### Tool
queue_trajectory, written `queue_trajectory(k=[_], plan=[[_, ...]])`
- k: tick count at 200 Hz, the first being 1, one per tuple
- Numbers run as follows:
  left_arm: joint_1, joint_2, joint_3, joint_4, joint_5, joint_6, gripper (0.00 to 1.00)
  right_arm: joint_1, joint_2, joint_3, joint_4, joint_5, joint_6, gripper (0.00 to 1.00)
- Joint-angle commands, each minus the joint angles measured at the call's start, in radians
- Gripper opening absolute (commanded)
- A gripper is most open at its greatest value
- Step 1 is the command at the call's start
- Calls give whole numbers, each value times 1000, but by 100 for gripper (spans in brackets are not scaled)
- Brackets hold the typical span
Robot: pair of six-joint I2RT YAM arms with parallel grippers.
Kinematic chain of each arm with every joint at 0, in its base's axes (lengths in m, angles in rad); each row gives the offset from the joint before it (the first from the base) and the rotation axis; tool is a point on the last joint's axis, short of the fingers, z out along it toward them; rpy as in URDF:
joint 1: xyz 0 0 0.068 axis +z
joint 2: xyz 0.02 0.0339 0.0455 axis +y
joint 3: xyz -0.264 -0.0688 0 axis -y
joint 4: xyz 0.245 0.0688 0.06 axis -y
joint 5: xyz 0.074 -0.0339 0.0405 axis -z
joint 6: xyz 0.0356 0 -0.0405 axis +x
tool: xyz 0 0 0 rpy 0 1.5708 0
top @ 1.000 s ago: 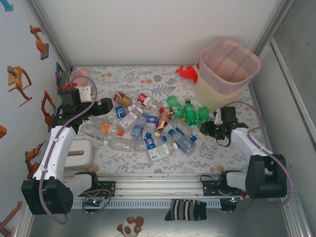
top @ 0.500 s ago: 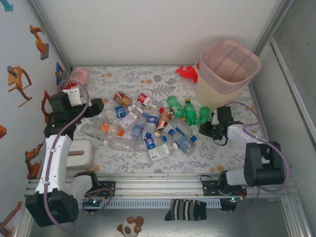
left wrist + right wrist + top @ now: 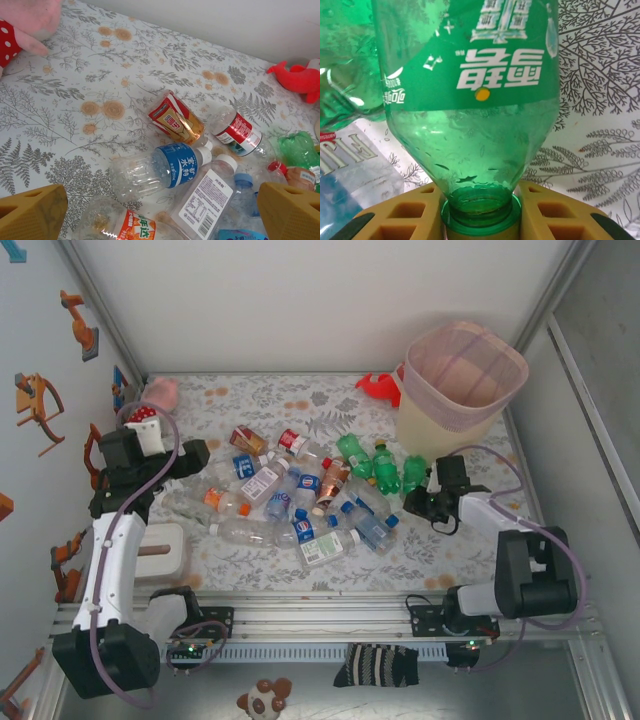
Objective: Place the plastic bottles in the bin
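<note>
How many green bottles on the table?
3, side by side near the bin: leftmost green bottle, middle green bottle, rightmost green bottle with its neck in the right gripper. Others may hide under the pile.

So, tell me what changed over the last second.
The right end effector lowered to the green bottle and closed on its neck. The left end effector, open, drew back toward the left wall. The bottle pile and bin stayed put.
</note>
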Motion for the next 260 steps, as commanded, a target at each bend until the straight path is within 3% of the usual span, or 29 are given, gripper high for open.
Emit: queue_trajectory(k=[1, 53, 124, 161, 198, 260], plan=[[8, 3, -8, 24, 27, -1, 97, 21, -76, 30, -75, 36, 3, 23], [9, 4, -18, 39, 38, -13, 97, 49, -284, 69, -233, -19, 49, 22], [9, 23, -19, 46, 54, -24, 97, 74, -405, 367, -458, -131, 60, 22], [9, 24, -20, 47, 53, -26, 97, 74, -360, 577, -489, -130, 34, 18], [11, 26, -19, 48, 53, -26, 97, 68, -246, 786, -499, -35, 25, 15], [15, 3, -22, 42, 42, -23, 97, -63, 58, 1107, -495, -14, 97, 11]])
